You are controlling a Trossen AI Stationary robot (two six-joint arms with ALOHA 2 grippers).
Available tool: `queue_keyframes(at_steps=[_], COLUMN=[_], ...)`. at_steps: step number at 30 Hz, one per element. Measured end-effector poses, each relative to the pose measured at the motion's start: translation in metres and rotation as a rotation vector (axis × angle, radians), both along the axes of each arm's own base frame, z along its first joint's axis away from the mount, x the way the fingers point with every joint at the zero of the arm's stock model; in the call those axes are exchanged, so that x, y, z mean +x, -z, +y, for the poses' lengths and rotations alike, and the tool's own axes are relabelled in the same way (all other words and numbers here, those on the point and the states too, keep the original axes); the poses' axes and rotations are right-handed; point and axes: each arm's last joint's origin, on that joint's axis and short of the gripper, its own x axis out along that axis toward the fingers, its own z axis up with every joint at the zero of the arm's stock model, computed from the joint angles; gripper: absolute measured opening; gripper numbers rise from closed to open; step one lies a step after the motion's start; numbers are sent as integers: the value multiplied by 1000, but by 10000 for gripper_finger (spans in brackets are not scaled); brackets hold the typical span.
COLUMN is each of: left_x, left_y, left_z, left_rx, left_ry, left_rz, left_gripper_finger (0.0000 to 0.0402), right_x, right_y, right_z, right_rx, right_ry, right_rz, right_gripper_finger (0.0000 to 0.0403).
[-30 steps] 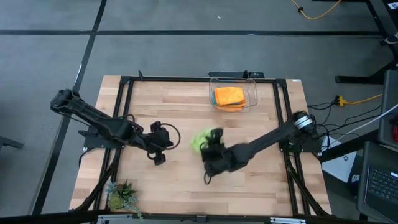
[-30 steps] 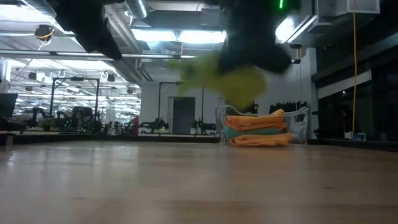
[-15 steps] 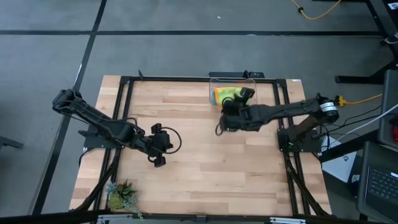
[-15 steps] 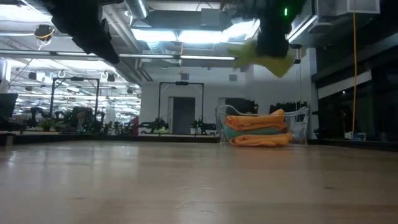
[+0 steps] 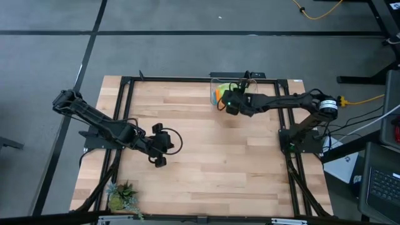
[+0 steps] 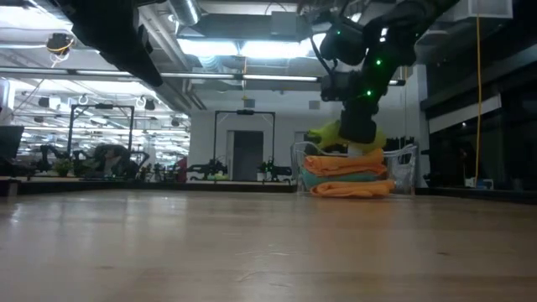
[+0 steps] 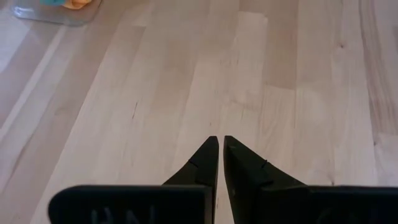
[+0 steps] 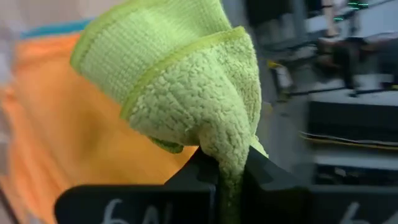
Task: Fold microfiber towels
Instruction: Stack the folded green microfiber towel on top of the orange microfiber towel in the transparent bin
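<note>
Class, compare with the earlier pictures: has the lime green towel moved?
Yes. The right gripper has carried the lime green towel from mid-table to the clear bin at the table's far edge, above the orange towel.

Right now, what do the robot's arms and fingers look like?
Both arms are dark and jointed, with black cables looping beside them. The left gripper ends in two pointed black fingers. The right gripper shows small green lights on its wrist.
</note>
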Motion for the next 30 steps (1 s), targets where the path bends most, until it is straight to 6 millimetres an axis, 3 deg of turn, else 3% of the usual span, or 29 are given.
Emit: queue_keyframes(at_steps=[8,19,24,30], left_x=[0,0,0,0], left_y=[0,0,0,0], left_z=[0,0,0,0], left_rx=[3,3,3,3], left_ry=[-2,-3,-3,-2], left_rz=[-1,-1,-1,-1], left_gripper_finger=[18,18,18,18], right_x=[-4,-3,1,9], right_y=[5,8,-5,-40], right_z=[-16,-13,-6,10], right_rx=[62,161,181,235], right_ry=[-4,-68,-55,-16], right_rz=[-58,-67,-36,-49], right_gripper_finger=[28,184,226,231])
